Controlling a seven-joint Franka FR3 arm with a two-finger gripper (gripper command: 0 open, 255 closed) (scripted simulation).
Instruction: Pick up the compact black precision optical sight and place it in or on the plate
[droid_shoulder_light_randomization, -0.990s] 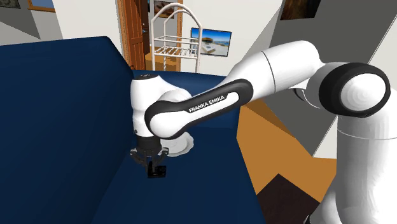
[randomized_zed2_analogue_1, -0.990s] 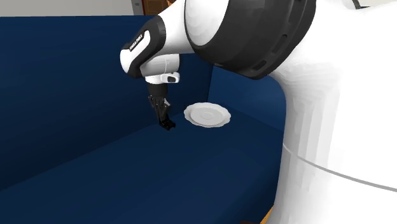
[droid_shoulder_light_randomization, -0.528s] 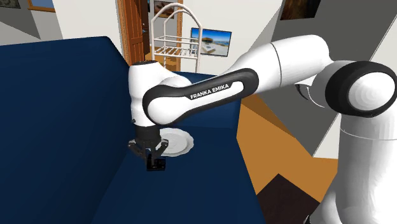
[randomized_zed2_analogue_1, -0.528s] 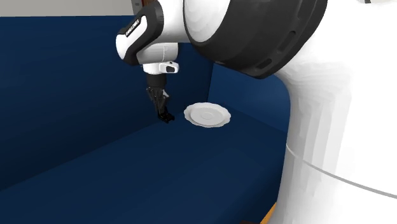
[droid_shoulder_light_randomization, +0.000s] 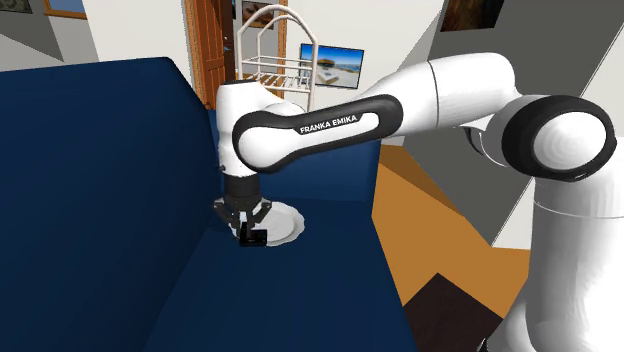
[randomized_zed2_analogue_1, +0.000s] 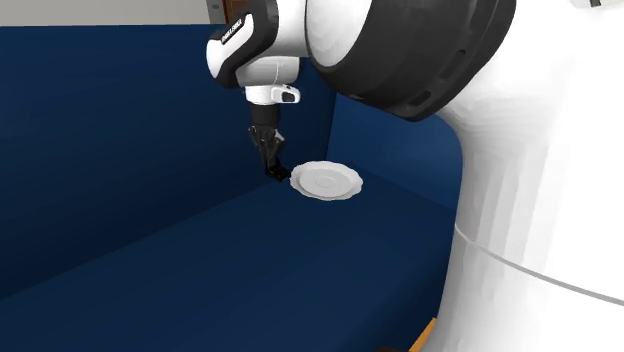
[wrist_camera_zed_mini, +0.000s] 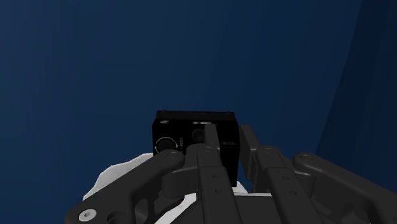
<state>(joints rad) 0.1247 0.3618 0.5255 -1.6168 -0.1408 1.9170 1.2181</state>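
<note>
- Here, the black gripper (droid_shoulder_light_randomization: 247, 222) points straight down from the white Franka arm (droid_shoulder_light_randomization: 330, 125), its two fingers clamped on the small black optical sight (droid_shoulder_light_randomization: 253, 239).
- In the wrist view the sight (wrist_camera_zed_mini: 191, 127) is a boxy black block with a round dial on its face. One finger (wrist_camera_zed_mini: 210, 145) lies across that face and the other runs along its side, so the gripper (wrist_camera_zed_mini: 228, 135) clasps it between them.
- The sight hangs low over the seat of the dark blue sofa (droid_shoulder_light_randomization: 100, 180). Whether it touches the cushion cannot be told.
- In the shoulder view it sits at the left edge of the white plate (droid_shoulder_light_randomization: 289, 224).
- In the second exterior view the gripper (randomized_zed2_analogue_1: 270, 162) and the sight (randomized_zed2_analogue_1: 271, 174) stand just beside the plate (randomized_zed2_analogue_1: 330, 181), at its left rim. Whether the sight overlaps that rim is unclear.
- The plate lies flat on the seat near the sofa's far corner, and its rim is wavy.
- A patch of the plate (wrist_camera_zed_mini: 111, 177) shows past the fingers in the wrist view.
- Behind the sofa, the shoulder view shows a wooden door (droid_shoulder_light_randomization: 210, 50), a white rack (droid_shoulder_light_randomization: 272, 62) and a framed picture (droid_shoulder_light_randomization: 335, 65).
</note>
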